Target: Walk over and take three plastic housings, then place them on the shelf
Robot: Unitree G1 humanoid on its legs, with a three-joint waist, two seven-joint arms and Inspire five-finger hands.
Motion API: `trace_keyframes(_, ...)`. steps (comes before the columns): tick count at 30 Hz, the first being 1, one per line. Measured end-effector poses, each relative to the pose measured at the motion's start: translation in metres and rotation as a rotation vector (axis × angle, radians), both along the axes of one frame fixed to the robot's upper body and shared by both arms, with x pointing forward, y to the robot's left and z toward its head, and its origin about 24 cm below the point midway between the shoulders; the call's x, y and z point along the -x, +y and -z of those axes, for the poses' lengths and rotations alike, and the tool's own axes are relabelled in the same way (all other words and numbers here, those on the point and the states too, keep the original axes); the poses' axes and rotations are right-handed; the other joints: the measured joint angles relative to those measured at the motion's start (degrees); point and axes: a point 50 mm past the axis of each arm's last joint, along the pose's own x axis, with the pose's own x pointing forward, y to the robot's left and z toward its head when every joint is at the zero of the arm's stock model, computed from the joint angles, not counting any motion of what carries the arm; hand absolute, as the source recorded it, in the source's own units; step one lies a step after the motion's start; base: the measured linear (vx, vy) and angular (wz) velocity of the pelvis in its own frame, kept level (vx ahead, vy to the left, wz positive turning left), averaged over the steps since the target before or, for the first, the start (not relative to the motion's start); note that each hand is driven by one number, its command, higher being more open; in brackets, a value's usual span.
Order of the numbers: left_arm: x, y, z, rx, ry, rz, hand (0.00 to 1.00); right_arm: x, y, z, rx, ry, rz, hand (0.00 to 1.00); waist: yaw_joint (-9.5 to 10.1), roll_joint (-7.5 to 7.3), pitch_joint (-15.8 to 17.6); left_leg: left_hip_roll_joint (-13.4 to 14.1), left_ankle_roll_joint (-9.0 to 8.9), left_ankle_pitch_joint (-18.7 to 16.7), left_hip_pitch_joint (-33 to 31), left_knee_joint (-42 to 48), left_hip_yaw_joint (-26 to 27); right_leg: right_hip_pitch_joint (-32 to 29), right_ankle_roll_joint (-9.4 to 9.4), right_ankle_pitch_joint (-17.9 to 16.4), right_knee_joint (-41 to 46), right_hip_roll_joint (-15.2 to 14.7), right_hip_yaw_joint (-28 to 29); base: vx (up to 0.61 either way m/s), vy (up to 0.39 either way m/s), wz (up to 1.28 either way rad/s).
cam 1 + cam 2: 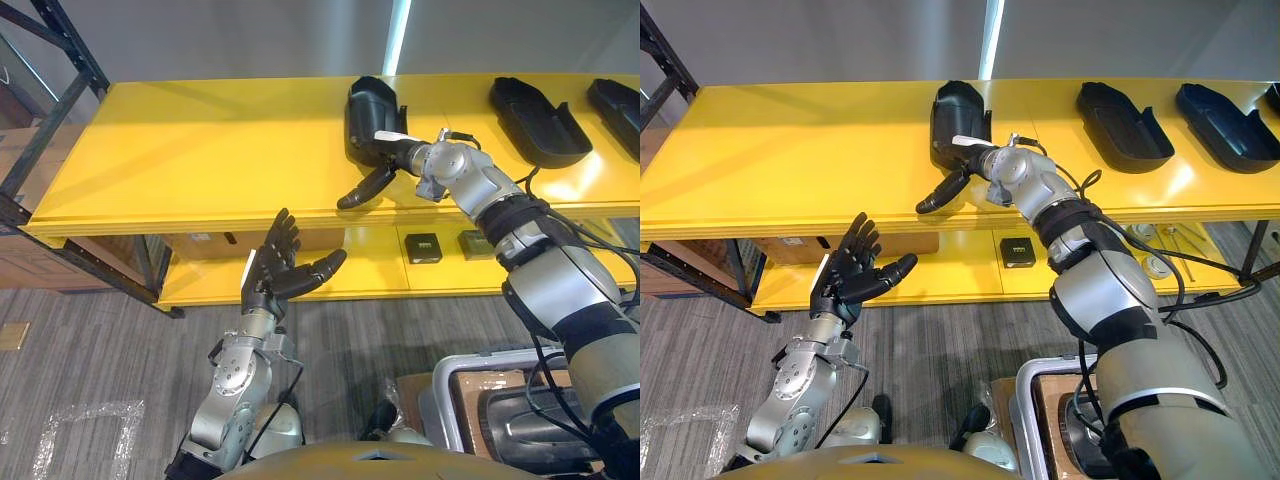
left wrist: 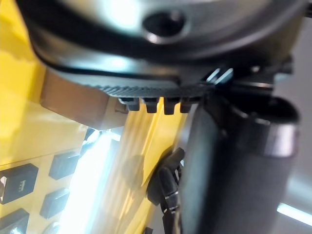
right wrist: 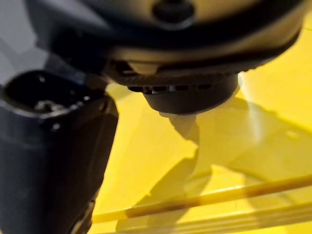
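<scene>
We see our right hand (image 1: 395, 155) at the upper centre, against a black plastic housing (image 1: 368, 108) standing on the yellow shelf (image 1: 180, 150) — whether it grips, we cannot tell. Two more housings (image 1: 540, 122) lie at the upper right. Our left hand (image 1: 272, 268) — spread wide, empty — hovers at lower centre.

- Bright overhead light — a pale light strip (image 1: 397, 36) glows behind the yellow shelf (image 1: 180, 150).
- Glare whitens the shelf beside the housings (image 1: 1118, 120) — a soft shadow lies under the right hand (image 1: 393, 156).
</scene>
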Motion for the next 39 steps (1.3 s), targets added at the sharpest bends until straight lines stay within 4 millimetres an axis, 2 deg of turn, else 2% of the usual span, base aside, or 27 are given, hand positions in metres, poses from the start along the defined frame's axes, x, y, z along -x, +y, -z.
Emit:
trace_keyframes(9,-0.002,0.001,-0.002,-0.014,-0.010,0.008,1.00,0.001,0.002,0.002,0.046,-0.005,-0.021,1.00,0.02,-1.56,-0.1,0.0,-0.01,0.0,0.0,0.0,0.1,0.0,0.00,0.0,0.0,0.0,0.1,0.02,0.037,0.00)
trace_keyframes(19,-0.004,-0.001,-0.004,-0.017,-0.017,0.018,1.00,0.001,0.004,0.005,0.040,-0.074,-0.021,1.00,-0.11,-1.71,-0.2,0.0,-0.01,0.0,0.1,0.0,0.2,0.0,0.03,0.0,-0.1,0.0,0.2,0.02,0.031,0.00)
trace_keyframes(23,-0.003,-0.001,-0.003,-0.015,-0.016,0.016,1.00,0.005,0.013,0.001,-0.001,-0.123,-0.052,1.00,-0.56,-1.77,-0.1,0.0,-0.02,0.0,0.2,0.0,0.4,-0.1,0.09,0.1,-0.1,0.0,0.4,0.01,0.016,-0.03)
trace_keyframes(27,-0.003,-0.001,-0.003,-0.009,-0.014,0.013,1.00,0.009,0.025,-0.023,-0.083,-0.235,-0.085,1.00,-1.47,-1.77,-0.1,0.0,-0.02,0.0,0.4,-0.1,0.7,0.0,0.15,0.1,-0.1,0.0,0.7,0.00,0.000,-0.02)
trace_keyframes(34,-0.003,-0.002,-0.002,-0.002,-0.005,-0.007,1.00,0.021,0.028,-0.069,-0.194,-0.470,-0.115,1.00,-1.98,-1.77,-0.1,-0.1,-0.02,0.0,0.7,-0.2,1.0,0.0,0.27,0.2,-0.1,0.0,0.8,0.00,0.000,-0.01)
trace_keyframes(35,-0.002,-0.001,-0.002,-0.003,-0.002,-0.009,1.00,0.028,0.030,-0.083,-0.245,-0.528,-0.138,1.00,-2.36,-1.77,-0.1,-0.1,-0.03,0.0,0.7,-0.3,1.0,0.0,0.28,0.2,-0.1,-0.1,0.8,0.00,0.000,0.00)
trace_keyframes(38,0.000,0.000,0.000,-0.006,0.005,-0.011,1.00,0.045,0.032,-0.102,-0.411,-0.572,-0.184,1.00,-3.00,-1.85,-0.2,-0.2,-0.02,0.0,0.8,-0.5,1.2,0.0,0.38,0.3,-0.3,-0.1,0.9,0.00,0.006,-0.02)
trace_keyframes(39,0.002,0.002,0.002,-0.008,0.014,-0.018,1.00,0.058,0.031,-0.108,-0.523,-0.584,-0.223,1.00,-3.40,-2.03,-0.4,-0.4,-0.03,0.0,1.1,-0.9,1.5,0.0,0.63,0.4,-0.7,-0.1,1.4,0.02,0.029,-0.08)
